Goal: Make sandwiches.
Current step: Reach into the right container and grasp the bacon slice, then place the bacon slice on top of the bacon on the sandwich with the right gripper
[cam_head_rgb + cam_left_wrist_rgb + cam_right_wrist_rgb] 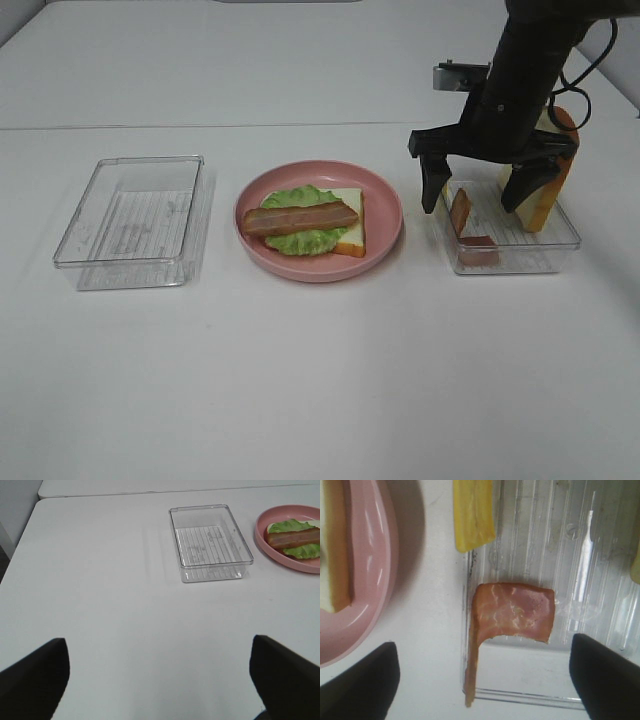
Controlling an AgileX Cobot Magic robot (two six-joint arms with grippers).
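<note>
— Where's the right gripper (478, 195)?
— Pointing down over the clear tray (520, 258), fingers apart above bacon (512, 612).
— The left gripper (160, 680)?
— High over the table (125, 630), fingers apart. The sandwich (300, 220) sits on the pink plate (385, 205).

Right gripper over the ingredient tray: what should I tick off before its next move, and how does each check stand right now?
1. Right gripper jaws apart: ok.
2. Bacon piece centred between its fingers in the wrist view: ok.
3. Bacon piece flat in the clear tray: not ok, part stands along the wall.
4. Height above the Bacon piece: a few centimetres.
5. Plate stack of bread, lettuce, bacon strip tidy: ok.
6. Left gripper open, away from the Plate: ok.
</note>
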